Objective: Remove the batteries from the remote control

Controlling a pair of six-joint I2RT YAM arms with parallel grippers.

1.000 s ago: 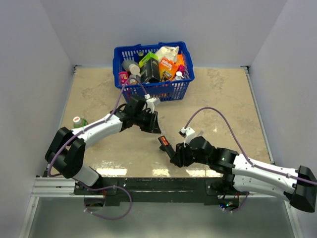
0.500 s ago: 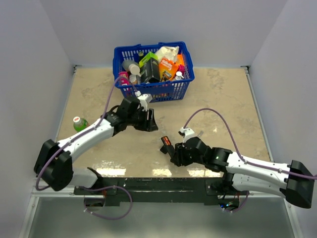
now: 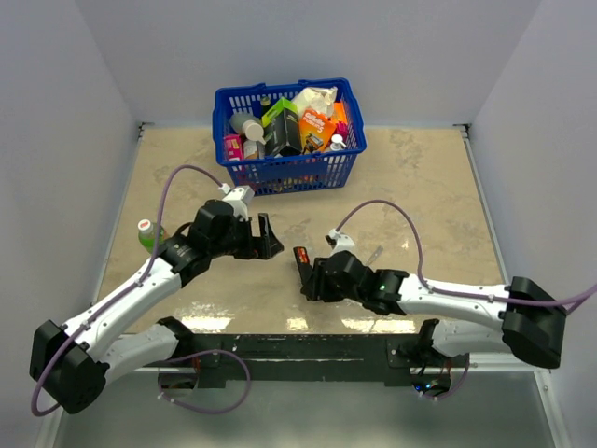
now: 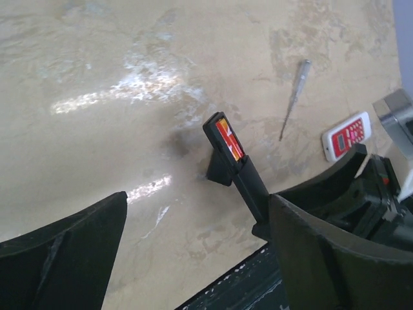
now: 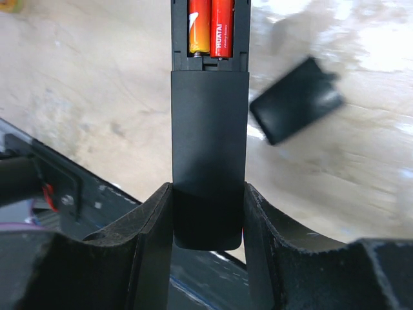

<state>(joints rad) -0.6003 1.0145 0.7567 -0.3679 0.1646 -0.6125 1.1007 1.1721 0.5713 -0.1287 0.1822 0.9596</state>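
Note:
My right gripper [image 5: 208,194] is shut on the lower end of a black remote control [image 5: 210,135], which it holds tilted above the table [image 3: 420,187]. The remote's back is open, and two red batteries [image 5: 210,26] sit side by side in the compartment [image 4: 229,137]. A small flat black cover plate [image 5: 297,100] lies on the table just beside the remote. My left gripper [image 4: 193,258] stands open and empty a short way to the left of the remote [image 3: 301,259], facing it. In the top view the left gripper [image 3: 270,237] and the right gripper [image 3: 312,277] are a hand's width apart.
A blue basket [image 3: 289,171] full of packets and bottles stands at the back centre. A green bottle [image 3: 146,231] lies by the left arm. A thin grey pen-like tool [image 4: 293,97] and a small white remote [image 4: 346,135] lie right of the held remote.
My left gripper has opened wide and drawn back to the left, away from the remote. The right gripper has carried the remote a little to the left.

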